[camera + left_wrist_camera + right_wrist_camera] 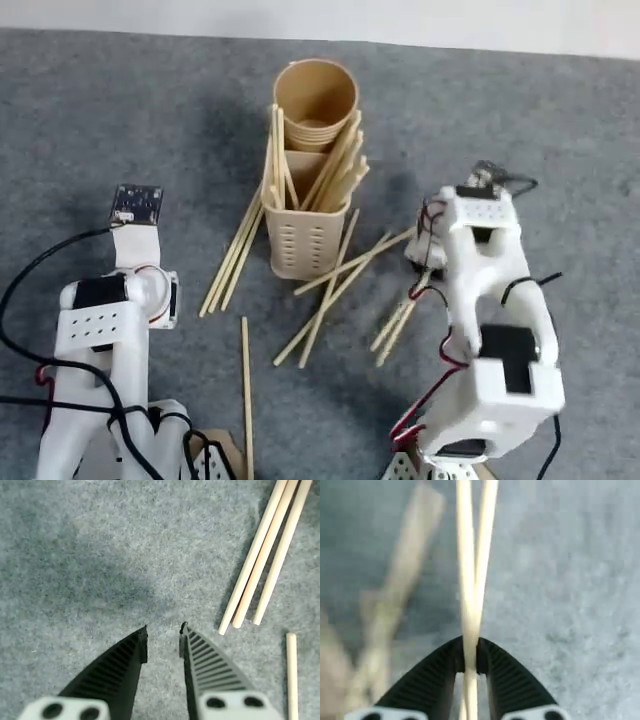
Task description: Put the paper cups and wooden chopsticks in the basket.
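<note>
A tan plastic basket with little holes point(300, 245) stands in the middle of the grey fuzzy table point(120, 110). A stack of brown paper cups point(316, 95) sits in the back part of the basket. Some pale wooden chopsticks point(340, 162) stand in the basket too, and they lean to the sides. More sticks lie flat on the table. A bunch of sticks point(232, 260) lies just beside the basket's left side. One lone stick point(245, 390) lies nearer the arms. A few crossed sticks point(350, 264) lie on the basket's right side.

The left gripper point(164, 634) is low over the bare table. Its two black fingers are apart, with nothing between them. Four stick ends point(250, 605) lie near it.

The right gripper point(469, 655) is closed tight on a pair of thin sticks point(470, 570), which pokes out past its tips.
</note>
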{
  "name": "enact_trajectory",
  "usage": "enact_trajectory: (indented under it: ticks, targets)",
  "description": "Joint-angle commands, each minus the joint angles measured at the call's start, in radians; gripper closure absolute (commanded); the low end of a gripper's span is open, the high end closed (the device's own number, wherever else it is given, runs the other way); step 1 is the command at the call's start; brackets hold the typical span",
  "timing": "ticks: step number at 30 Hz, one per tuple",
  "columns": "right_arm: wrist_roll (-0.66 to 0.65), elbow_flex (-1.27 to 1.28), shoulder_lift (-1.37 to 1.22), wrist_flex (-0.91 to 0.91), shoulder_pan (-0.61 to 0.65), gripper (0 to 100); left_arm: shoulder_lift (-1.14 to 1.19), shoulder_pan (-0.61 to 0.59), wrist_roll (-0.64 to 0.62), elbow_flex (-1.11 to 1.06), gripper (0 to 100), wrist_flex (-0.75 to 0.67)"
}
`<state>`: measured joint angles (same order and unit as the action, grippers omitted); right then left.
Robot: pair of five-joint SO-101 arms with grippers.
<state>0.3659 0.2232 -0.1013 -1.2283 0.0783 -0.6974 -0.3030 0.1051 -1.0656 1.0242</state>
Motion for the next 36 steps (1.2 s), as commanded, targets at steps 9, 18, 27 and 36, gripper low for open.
enact_trajectory:
  ticks: [9, 18, 27, 36]
  targets:
    - [-0.106, -0.699, 0.317, 0.005, 0.076, 99.5, -0.022, 0.008, -0.006, 0.007, 86, -0.009]
    - [-0.106, -0.785, 0.317, 0.028, 0.325, 99.5, -0.022, 0.004, -0.006, 0.007, 86, -0.011]
    - [-0.193, -0.544, 0.321, 0.058, 0.430, 99.5, -0.022, 0.004, -0.006, 0.005, 86, -0.011]
    - [-0.273, -0.426, 0.328, 0.237, 0.433, 94.1, -0.022, 0.004, -0.006, 0.005, 86, -0.011]
